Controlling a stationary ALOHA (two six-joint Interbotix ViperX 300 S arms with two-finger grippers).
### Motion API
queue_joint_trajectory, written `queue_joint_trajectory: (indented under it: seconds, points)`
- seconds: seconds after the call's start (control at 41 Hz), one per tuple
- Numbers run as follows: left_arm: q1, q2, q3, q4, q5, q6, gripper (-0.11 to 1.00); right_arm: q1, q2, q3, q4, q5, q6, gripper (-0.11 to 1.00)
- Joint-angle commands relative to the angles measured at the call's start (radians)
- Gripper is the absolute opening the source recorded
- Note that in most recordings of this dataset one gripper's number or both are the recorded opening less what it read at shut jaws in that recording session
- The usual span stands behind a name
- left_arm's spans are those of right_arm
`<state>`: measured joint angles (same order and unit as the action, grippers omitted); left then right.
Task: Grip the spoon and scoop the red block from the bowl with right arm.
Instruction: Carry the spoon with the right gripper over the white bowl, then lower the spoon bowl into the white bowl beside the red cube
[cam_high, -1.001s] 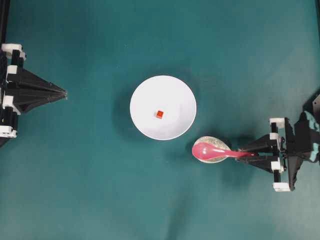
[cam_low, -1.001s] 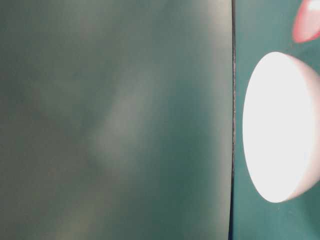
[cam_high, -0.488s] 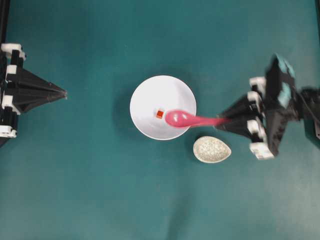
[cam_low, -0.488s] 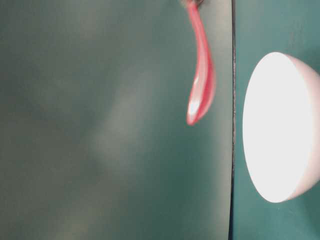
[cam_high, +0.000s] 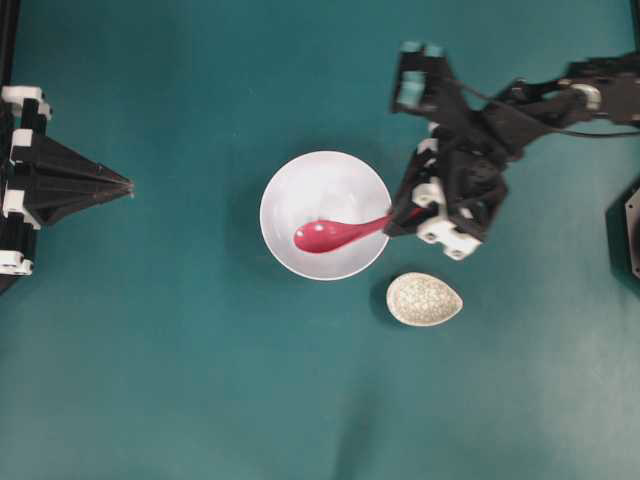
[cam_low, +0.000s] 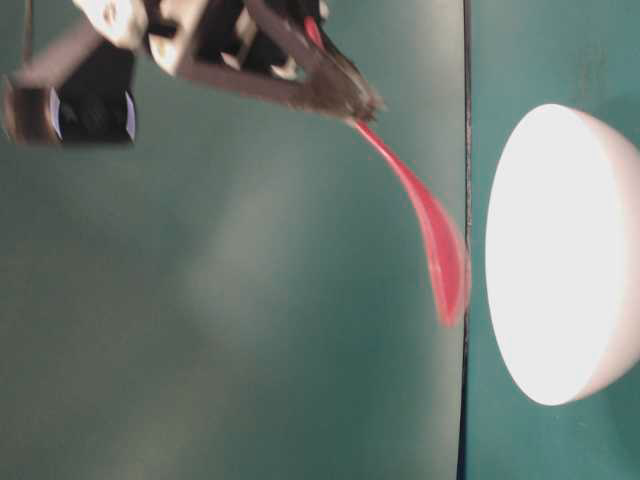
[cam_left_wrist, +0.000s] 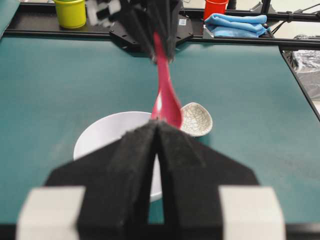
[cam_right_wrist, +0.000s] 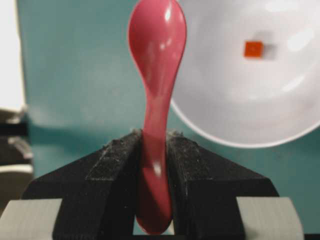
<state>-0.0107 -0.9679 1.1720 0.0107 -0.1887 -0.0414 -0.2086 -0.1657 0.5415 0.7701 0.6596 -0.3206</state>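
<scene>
Jaws of the right gripper (cam_right_wrist: 152, 150) are clamped on the spoon (cam_high: 335, 233) handle, with its scoop held over the bowl (cam_high: 300, 180); the left gripper (cam_left_wrist: 156, 145) is seen pressed together. The block (cam_right_wrist: 253, 49) is seen inside the bowl, so scooping is judged underway. Next, the scoop must be lowered and slid beneath the block.

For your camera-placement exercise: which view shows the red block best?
The right wrist view: the red block sits unobstructed on the floor of the bowl, beyond the spoon. Overhead, the spoon's scoop covers the spot, so no block shows. The table-level view shows only the bowl's outer wall. In the left wrist view, the left gripper blocks the bowl's interior.
</scene>
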Motion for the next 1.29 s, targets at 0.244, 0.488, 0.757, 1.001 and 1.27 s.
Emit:
queue_joint_trajectory:
  seconds: [0.244,0.488,0.757,1.001,1.27]
  points:
    - [-0.002,0.005,-0.034,0.003,-0.011,0.002,0.0,0.008,0.106,-0.187,-0.442,0.285,0.394,0.22]
    - [-0.002,0.005,-0.034,0.003,-0.011,0.003,0.0,0.051,0.127,-0.183,-0.54,0.307,0.41,0.22]
    - [-0.002,0.005,-0.034,0.003,-0.011,0.005,0.0,0.066,0.178,-0.193,-0.54,0.287,0.407,0.22]
    - [-0.002,0.003,-0.034,0.003,-0.011,0.006,0.0,0.071,0.216,-0.219,-0.54,0.279,0.396,0.22]
    - [-0.002,0.003,-0.034,0.003,-0.011,0.009,0.0,0.083,0.259,-0.273,-0.54,0.253,0.379,0.22]
